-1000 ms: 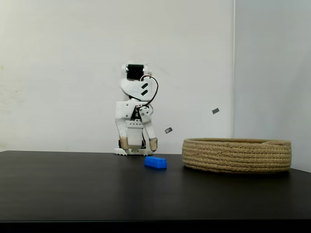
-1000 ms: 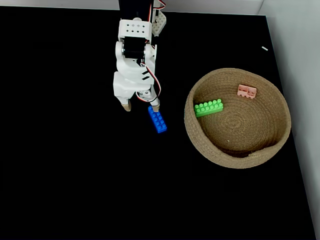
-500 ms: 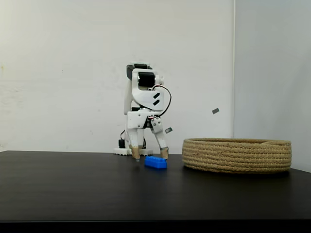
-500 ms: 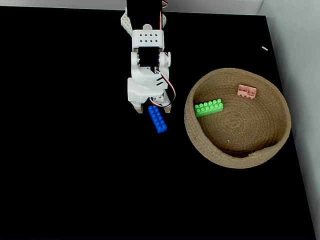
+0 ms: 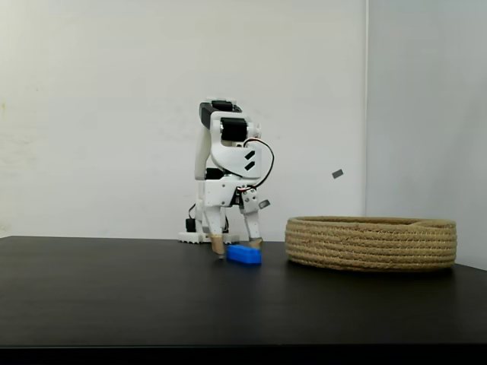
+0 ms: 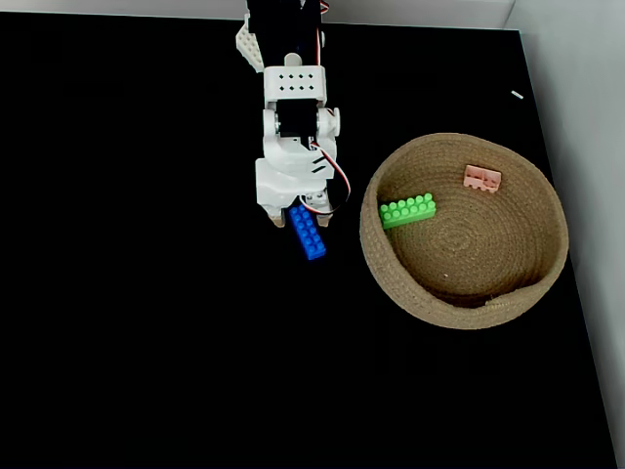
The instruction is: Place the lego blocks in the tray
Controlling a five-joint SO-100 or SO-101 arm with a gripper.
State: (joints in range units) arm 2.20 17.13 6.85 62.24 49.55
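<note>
The hand (image 6: 300,221) sits open around the blue block (image 6: 307,234) (green (image 6: 408,210) and pink (image 6: 481,178) lie in the tray (image 6: 459,308)).

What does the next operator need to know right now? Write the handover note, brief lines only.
Claw: open, down at the table, its fingers either side of the robot's end of the blue brick; no grip yet.
Blue brick: flat on the black table, left of the basket in the overhead-style fixed view, apart from its wall.
Green brick and pink brick: both inside the basket.
Done: two of three bricks are in.
Left: close on the blue brick, lift it over the basket wall, release inside. The side-on fixed view shows the claw low at the brick.
</note>
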